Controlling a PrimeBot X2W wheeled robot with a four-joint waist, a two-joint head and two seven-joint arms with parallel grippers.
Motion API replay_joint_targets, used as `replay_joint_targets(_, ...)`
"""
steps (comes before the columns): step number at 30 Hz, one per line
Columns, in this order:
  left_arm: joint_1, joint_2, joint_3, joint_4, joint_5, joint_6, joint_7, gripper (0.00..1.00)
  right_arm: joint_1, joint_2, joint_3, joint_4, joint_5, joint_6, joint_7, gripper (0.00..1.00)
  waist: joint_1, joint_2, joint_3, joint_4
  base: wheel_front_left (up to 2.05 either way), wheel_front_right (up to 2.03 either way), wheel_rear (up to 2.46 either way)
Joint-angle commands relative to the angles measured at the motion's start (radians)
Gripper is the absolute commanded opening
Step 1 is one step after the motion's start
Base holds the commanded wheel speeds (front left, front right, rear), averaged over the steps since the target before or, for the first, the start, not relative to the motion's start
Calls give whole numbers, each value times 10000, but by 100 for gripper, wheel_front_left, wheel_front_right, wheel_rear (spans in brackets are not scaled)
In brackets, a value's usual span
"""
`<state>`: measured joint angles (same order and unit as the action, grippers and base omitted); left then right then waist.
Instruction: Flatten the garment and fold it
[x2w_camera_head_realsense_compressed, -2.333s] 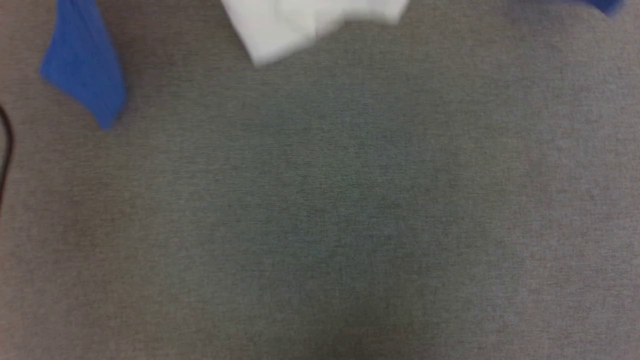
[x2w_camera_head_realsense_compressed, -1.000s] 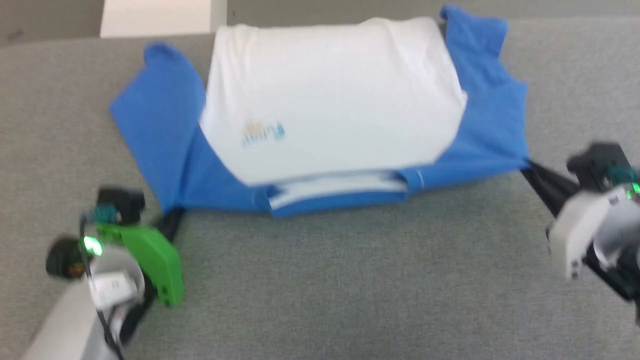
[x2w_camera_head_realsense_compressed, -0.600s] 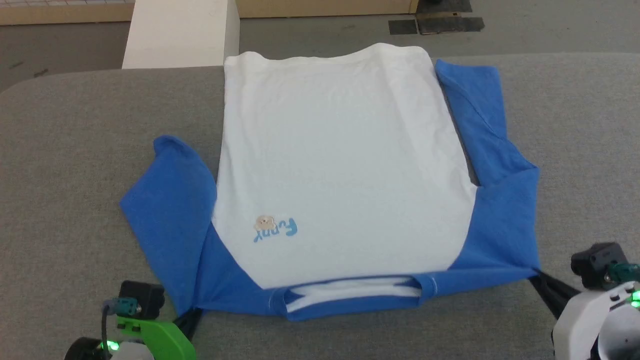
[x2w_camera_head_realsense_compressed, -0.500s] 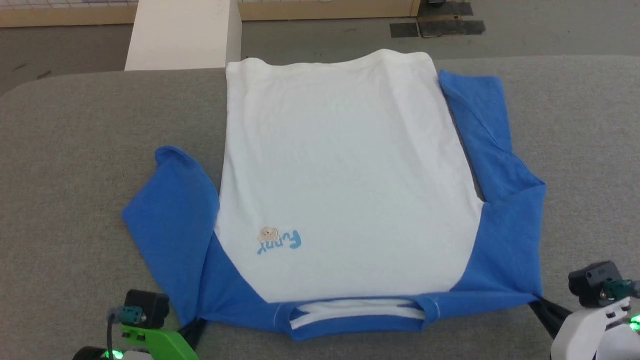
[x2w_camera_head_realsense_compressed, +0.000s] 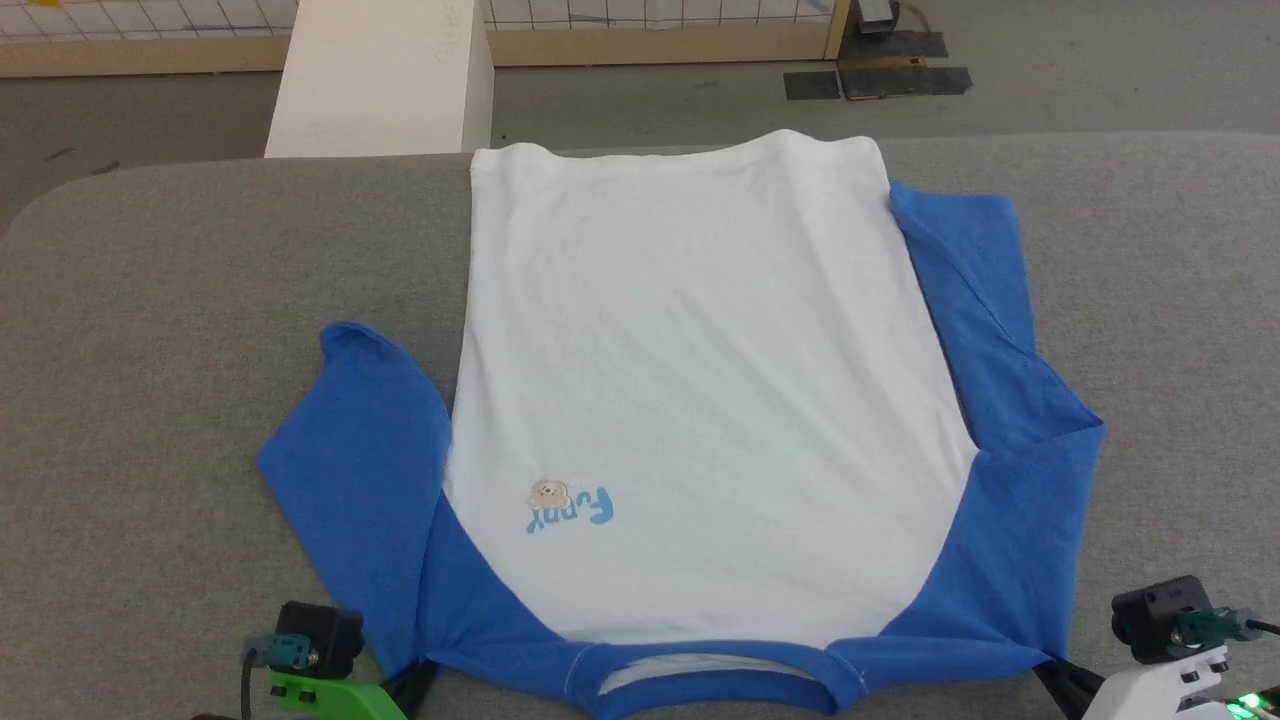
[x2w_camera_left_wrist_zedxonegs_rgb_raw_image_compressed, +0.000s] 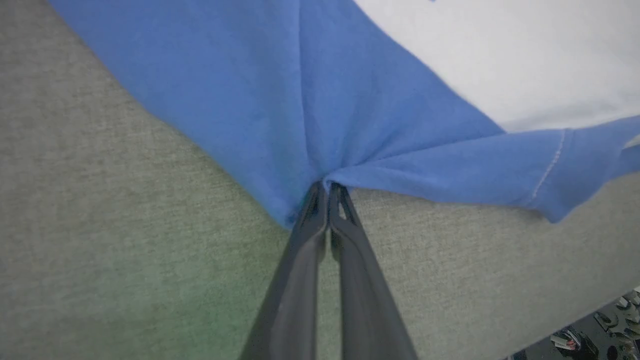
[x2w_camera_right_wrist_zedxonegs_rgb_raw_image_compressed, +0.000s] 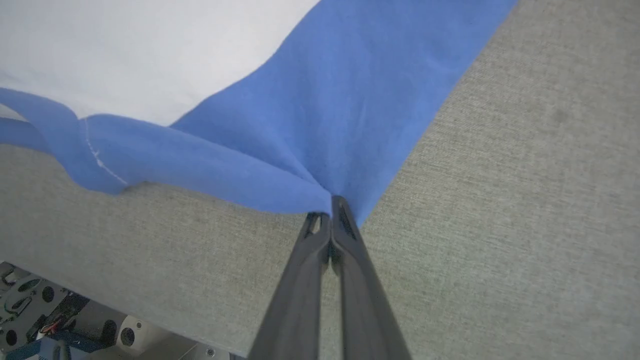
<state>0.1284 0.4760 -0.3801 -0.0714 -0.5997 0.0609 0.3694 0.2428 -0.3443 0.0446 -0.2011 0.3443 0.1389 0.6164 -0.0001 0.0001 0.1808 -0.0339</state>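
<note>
Both pairs of jaws are pinched shut on the garment (x2w_camera_head_realsense_compressed: 700, 380) by its blue shoulder corners, at the worktop's (x2w_camera_head_realsense_compressed: 150, 300) near edge. Any pull toward that edge could drag the collar over it.

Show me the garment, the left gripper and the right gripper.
garment (x2w_camera_head_realsense_compressed: 700, 380): head view, middle of the white body.
left gripper (x2w_camera_left_wrist_zedxonegs_rgb_raw_image_compressed: 327, 186): left wrist view, between the shut fingertips.
right gripper (x2w_camera_right_wrist_zedxonegs_rgb_raw_image_compressed: 328, 209): right wrist view, between the shut fingertips.
</note>
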Motion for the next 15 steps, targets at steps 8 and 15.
replay_joint_targets(8, -709, -123, 490, -321, 511, -102, -1734, 0, -716, 122, -452, -397, -348, -82, -1684, 0, 1, -1, -242, 59, 0, 0, 0)
replay_joint_targets(15, -2463, 690, 1105, -1435, 1246, -375, -2295, 0, -2182, -1117, -815, -1703, -874, -82, -1599, 0, 1, -1, -483, 62, 0, 0, 0)
